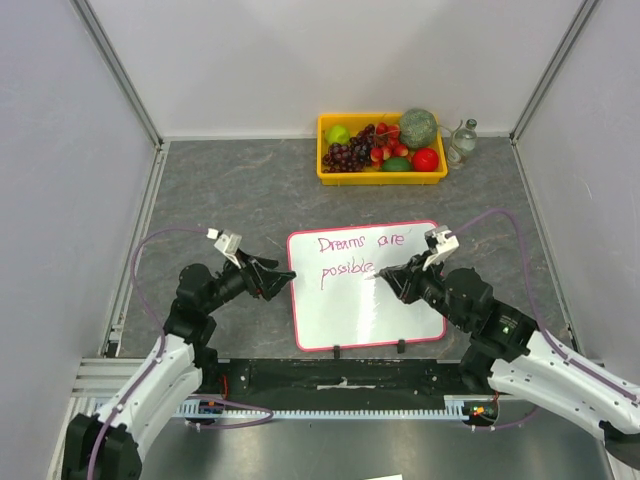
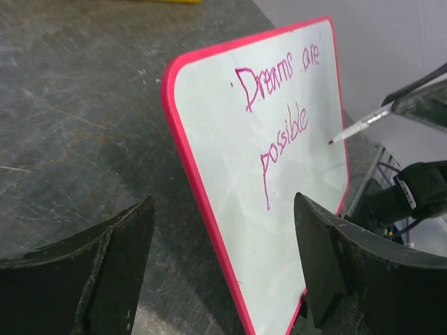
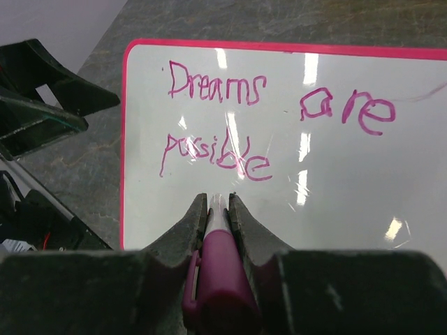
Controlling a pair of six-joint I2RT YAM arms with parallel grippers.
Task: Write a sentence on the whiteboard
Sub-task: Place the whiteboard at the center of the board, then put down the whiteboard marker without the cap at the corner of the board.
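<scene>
Top external view showed the whiteboard standing on the grey table between my arms. My left gripper stood wide open at the board's left edge; I could not tell whether a finger touched the rim. My right gripper was clamped on a magenta marker, its nib sticking out past my fingers. The nib sat by the end of the sentence, "Dreams are possible". At the back, a yellow tray held grapes, strawberries and other fruit too small to name. A glass bottle stood just beside it.
</scene>
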